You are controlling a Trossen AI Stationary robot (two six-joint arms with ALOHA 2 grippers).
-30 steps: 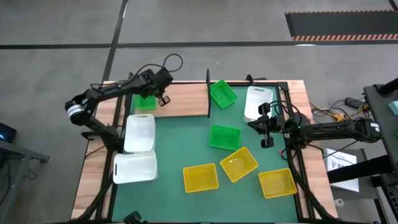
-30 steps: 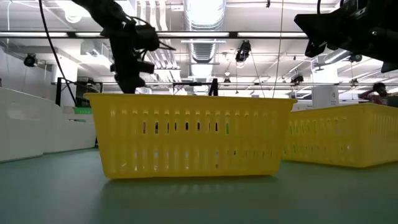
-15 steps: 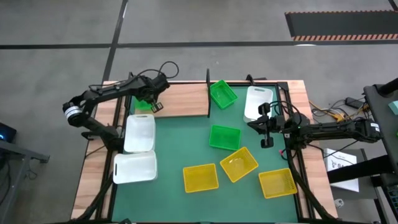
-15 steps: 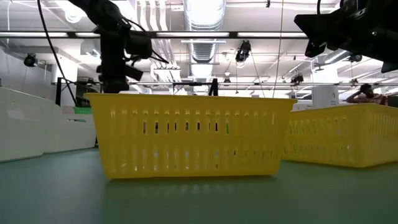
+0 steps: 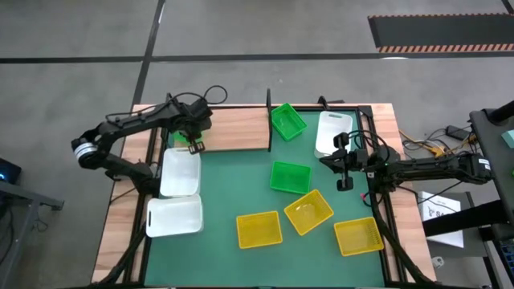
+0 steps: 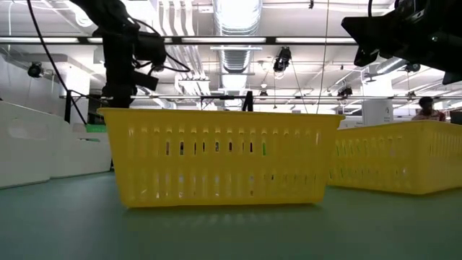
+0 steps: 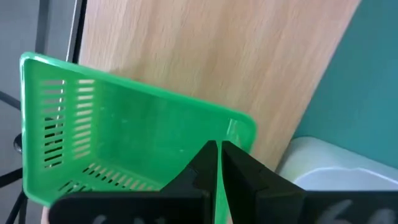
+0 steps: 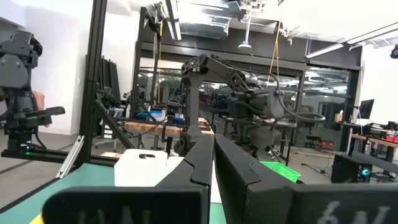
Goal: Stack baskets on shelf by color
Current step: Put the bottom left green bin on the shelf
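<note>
My left gripper (image 5: 193, 140) is over the left end of the wooden shelf (image 5: 239, 128), shut on a green basket (image 7: 124, 137) standing there. A second green basket (image 5: 288, 120) sits askew on the mat just right of the shelf, and a white basket (image 5: 333, 132) rests on the mat farther right. Also on the green mat lie a third green basket (image 5: 290, 177), two white baskets (image 5: 180, 171) and three yellow baskets (image 5: 308, 211). My right gripper (image 8: 212, 146) is shut and empty, hovering above the mat near the white basket at the far right. My left gripper pinches one side wall of the green basket near a corner (image 7: 233, 130), one finger (image 7: 199, 174) inside the basket and the other outside. The fingers come from above, pointing down. The basket sits level over the board; whether it is lifted clear, I cannot tell.
Black metal posts (image 5: 268, 120) stand on the shelf and frame the table's sides. The nearest yellow basket (image 6: 216, 155) fills the low view. Bare mat (image 5: 233, 172) shows between the white baskets and the green one.
My left gripper has moved toward the table's left edge and slightly toward the near edge, coming down over the green basket at the shelf's left end. That basket has hardly shifted.
</note>
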